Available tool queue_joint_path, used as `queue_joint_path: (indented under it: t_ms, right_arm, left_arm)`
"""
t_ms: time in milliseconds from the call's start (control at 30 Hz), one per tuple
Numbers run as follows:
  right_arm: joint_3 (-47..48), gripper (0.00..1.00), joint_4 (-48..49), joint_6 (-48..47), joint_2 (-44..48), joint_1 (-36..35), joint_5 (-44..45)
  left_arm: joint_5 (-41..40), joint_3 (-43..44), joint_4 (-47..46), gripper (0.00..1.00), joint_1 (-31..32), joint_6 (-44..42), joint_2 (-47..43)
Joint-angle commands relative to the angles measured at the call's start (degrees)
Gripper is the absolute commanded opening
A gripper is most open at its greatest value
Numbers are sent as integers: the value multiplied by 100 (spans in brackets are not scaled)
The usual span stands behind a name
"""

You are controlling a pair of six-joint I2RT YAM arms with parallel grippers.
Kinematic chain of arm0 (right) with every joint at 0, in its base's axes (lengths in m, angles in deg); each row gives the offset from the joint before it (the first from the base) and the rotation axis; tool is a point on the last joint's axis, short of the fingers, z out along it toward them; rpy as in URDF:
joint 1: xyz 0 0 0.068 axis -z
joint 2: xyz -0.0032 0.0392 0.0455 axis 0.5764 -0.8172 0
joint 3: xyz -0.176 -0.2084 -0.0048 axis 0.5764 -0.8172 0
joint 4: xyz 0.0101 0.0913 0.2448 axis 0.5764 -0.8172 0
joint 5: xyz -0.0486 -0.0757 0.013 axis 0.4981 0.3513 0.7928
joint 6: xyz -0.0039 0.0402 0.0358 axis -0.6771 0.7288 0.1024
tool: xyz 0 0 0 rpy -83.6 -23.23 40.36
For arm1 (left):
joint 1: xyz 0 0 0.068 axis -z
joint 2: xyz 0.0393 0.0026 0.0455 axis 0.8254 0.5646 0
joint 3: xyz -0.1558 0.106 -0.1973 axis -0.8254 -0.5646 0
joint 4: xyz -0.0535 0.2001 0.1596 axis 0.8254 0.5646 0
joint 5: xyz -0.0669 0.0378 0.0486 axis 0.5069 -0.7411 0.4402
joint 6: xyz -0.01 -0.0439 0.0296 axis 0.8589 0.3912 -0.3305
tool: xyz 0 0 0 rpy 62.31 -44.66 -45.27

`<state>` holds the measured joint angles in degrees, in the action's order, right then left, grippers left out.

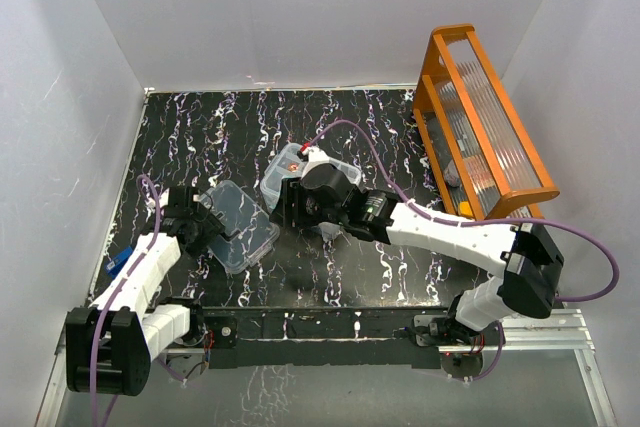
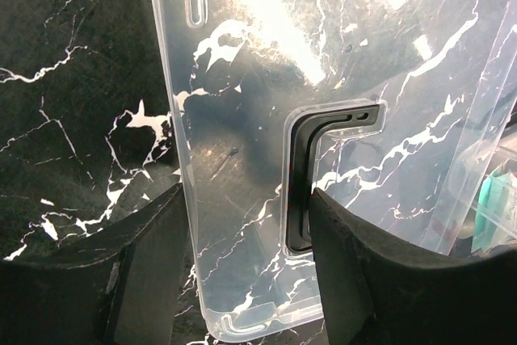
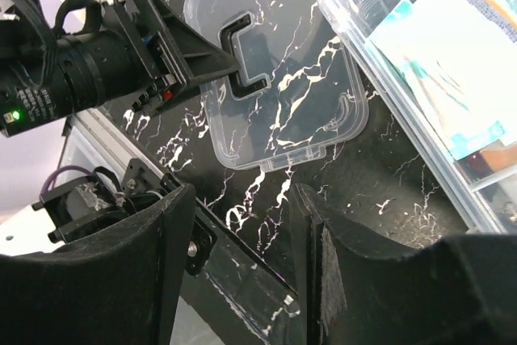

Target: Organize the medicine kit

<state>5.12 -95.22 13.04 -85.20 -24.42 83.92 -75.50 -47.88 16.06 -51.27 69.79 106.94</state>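
From above, the left gripper (image 1: 208,228) sits at the near-left edge of the clear lid (image 1: 245,232), left of centre on the black marbled table (image 1: 200,137). The clear box (image 1: 285,169) lies at centre, the right gripper (image 1: 295,205) covering its near part. In the left wrist view, the fingers (image 2: 137,268) stand wide apart, flanking the lid's strip between its edge and the black handle (image 2: 300,187); whether they clamp it cannot be told. In the right wrist view, the right fingers (image 3: 157,268) are spread over bare table, with the box at upper right.
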Motion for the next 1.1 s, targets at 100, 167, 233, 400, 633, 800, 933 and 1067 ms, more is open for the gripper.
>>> queue_joint_path:
  t_ms: [100, 167, 233, 400, 633, 800, 933, 1067]
  right_arm:
    - [-440, 50, 852, 827, 93, -59, 409]
    - [-521, 52, 874, 998, 97, -60, 471]
    - [-633, 55, 956, 1183, 114, -60, 530]
    - [-790, 64, 1182, 1441, 105, -67, 513]
    - [-865, 70, 1352, 1778, 23, -67, 562]
    - [-609, 69, 1045, 1559, -437, -175, 922]
    - [-241, 67, 641, 1388, -886, -400, 1536]
    - [33, 66, 442, 1226, -1210, -516, 1949]
  left_arm:
    - [-54, 191, 418, 48, 3, 172, -401]
    - [-65, 268, 526, 48, 6, 227, -560]
    - [-70, 347, 634, 48, 3, 267, -692]
    - [-80, 559, 919, 48, 4, 375, -998]
    - [-114, 710, 1147, 50, 3, 404, -1252]
    - [51, 708, 1023, 65, 3, 116, -603]
    - [-5, 759, 870, 74, 3, -89, -50]
    - [238, 741, 527, 77, 3, -344, 420]
